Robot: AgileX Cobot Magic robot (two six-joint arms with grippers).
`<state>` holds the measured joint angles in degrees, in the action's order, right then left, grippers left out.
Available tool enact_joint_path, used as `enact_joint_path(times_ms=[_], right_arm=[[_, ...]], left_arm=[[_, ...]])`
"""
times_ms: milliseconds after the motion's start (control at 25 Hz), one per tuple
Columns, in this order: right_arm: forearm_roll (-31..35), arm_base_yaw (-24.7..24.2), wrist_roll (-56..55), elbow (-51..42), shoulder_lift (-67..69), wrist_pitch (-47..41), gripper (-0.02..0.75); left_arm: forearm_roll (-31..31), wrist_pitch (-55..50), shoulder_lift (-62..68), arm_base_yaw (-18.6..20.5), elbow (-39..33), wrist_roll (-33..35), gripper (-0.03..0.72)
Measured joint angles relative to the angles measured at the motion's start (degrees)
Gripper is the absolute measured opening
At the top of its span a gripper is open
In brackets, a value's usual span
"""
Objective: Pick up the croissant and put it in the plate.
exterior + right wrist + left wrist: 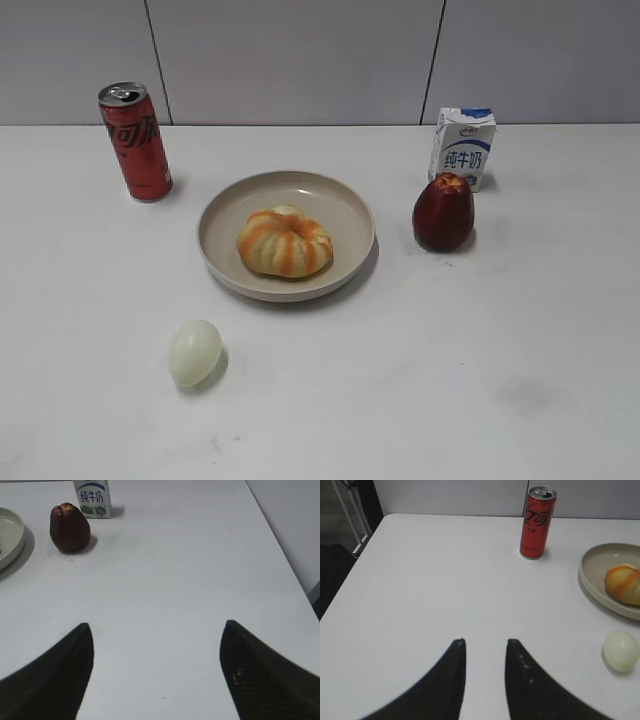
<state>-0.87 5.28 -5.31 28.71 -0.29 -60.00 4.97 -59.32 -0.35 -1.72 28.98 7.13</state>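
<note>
The croissant [285,241], a curled ridged roll with orange and cream stripes, lies inside the round beige plate [225,200] at the middle of the table. Both also show at the right edge of the left wrist view: croissant [624,583], plate [592,565]. The plate's rim shows at the left edge of the right wrist view [15,540]. My left gripper [485,641] is open with a narrow gap and empty, over bare table left of the plate. My right gripper [157,625] is wide open and empty, over bare table right of the plate. Neither gripper shows in the exterior view.
A red soda can [135,141] stands back left of the plate. A pale egg [194,352] lies in front left. A dark red apple-like fruit [443,211] and a milk carton [462,146] stand to the right. The table's edges show in both wrist views.
</note>
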Motion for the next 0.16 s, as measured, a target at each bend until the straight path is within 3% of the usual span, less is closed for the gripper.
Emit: enact_joint_path(times_ms=[160], right_arm=[[0.06,0.00,0.00,0.00,0.00,0.00,0.593]], left_arm=[[0.00,0.00,0.00,0.00,0.00,0.00,0.199]])
